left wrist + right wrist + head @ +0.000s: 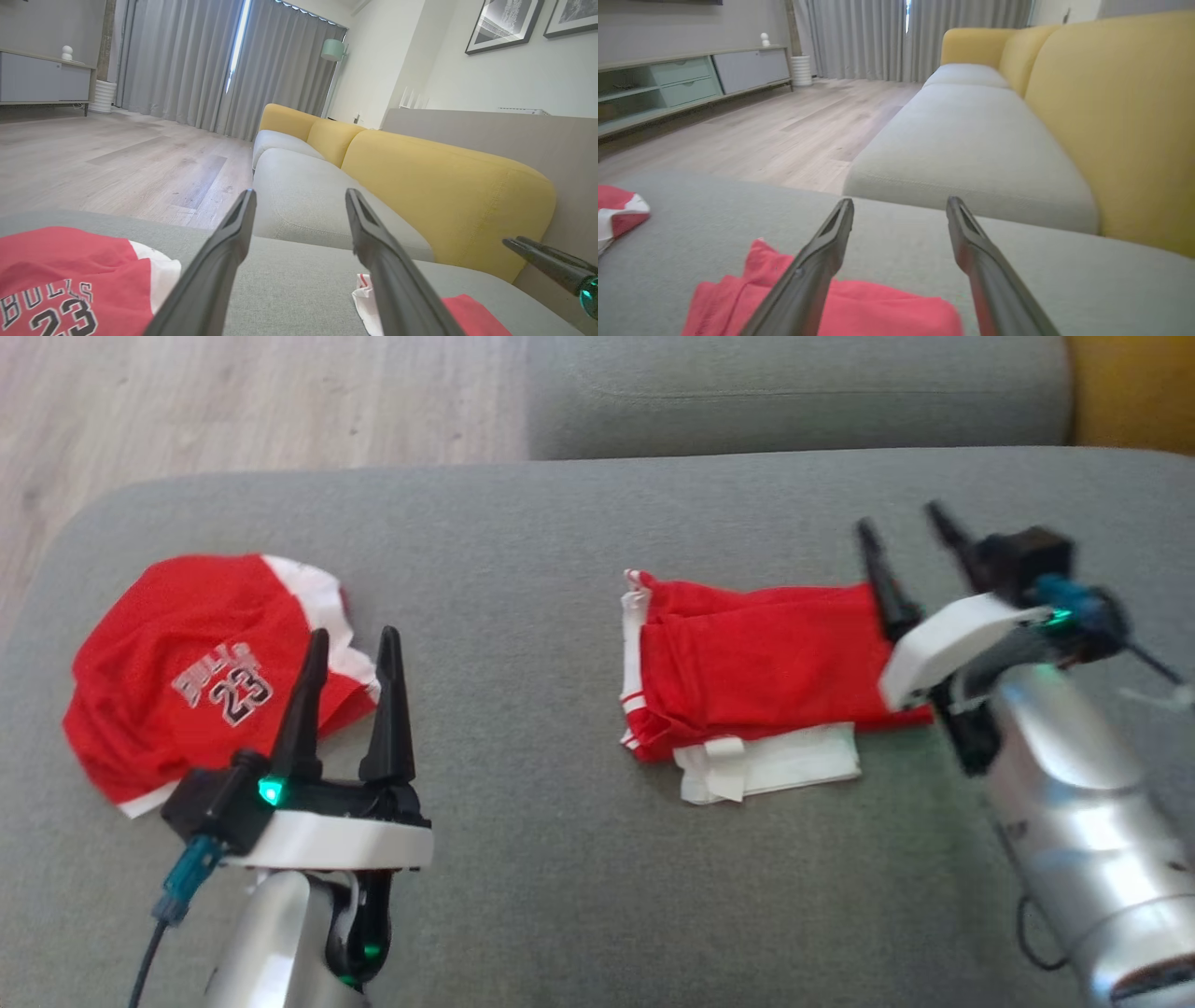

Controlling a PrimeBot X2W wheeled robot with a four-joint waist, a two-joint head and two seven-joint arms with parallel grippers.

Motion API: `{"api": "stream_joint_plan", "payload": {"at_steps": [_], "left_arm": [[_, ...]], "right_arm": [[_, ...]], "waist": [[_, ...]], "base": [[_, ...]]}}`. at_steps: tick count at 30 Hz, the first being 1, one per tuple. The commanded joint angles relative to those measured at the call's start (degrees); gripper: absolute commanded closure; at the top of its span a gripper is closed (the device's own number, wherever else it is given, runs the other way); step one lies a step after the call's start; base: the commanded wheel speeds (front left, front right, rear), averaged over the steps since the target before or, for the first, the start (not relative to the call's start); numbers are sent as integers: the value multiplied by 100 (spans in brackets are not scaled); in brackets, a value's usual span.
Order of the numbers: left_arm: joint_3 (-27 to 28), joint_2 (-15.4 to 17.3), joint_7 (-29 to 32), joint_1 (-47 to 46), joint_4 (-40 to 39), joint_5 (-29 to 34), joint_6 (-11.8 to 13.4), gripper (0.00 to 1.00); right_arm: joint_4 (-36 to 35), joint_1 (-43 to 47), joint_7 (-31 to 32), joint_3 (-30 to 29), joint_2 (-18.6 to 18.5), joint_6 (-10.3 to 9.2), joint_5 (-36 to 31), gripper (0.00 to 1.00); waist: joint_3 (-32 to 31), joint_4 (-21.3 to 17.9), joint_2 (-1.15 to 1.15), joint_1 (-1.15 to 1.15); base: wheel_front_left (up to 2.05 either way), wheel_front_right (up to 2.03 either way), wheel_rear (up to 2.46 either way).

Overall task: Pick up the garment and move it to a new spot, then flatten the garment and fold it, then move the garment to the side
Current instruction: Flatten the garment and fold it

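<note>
Fold step judged complete: the folded red garment (756,663) lay flat on the grey sofa seat (560,877), right of centre. Moving it aside would call for a fresh grasp through all its stacked layers. The right gripper (902,520), jaws wide and empty, hung over the garment's right end. The left gripper (355,635), equally wide, stood beside a crumpled red jersey (187,672) at left.

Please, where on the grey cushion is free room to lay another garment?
The widest bare patch of cushion lies between the red jersey and the folded red garment. A bare strip also runs behind both, along the far edge. It is crowded beside the jersey, at the left gripper, and at the folded garment's right end, at the right gripper.
</note>
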Motion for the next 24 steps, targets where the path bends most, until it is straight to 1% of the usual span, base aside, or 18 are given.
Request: {"api": "stream_joint_plan", "payload": {"at_steps": [1,4,7,8,13,18,20,24], "left_arm": [[279,30,-47,-92,-245,63,9,0],[280,17,-47,-45,-259,112,9,0],[213,12,-47,17,-145,201,9,0],[213,12,-47,17,-145,201,9,0],[261,15,-47,107,0,396,9,0],[303,46,-47,234,145,708,9,0],[320,40,-47,262,175,780,9,0],[416,23,-47,265,194,887,9,0]], "right_arm": [[-486,56,-73,-172,-82,-5,-258,0],[-1092,493,-76,-654,-176,-5,-562,0],[-1681,1050,-77,-1178,-116,-5,-793,0],[-1681,1050,-77,-1178,-116,-5,-793,0],[-2671,1982,-78,-1843,171,-5,-1117,0],[-3313,2703,-78,-2110,417,-5,-1373,0],[-3471,2862,-78,-2214,495,-5,-1384,0],[-3654,3024,-78,-2219,581,-5,-1431,0]], "waist": [[-49,-130,0,0],[-74,-218,0,0],[-94,-284,0,0],[-94,-284,0,0],[-112,-375,0,0],[-127,-418,0,0],[-127,-418,0,0],[-117,-402,0,0]], "base": [[0,0,0],[0,0,0],[0,0,0],[0,0,0],[0,0,0],[0,0,0],[0,0,0],[0,0,0]]}}
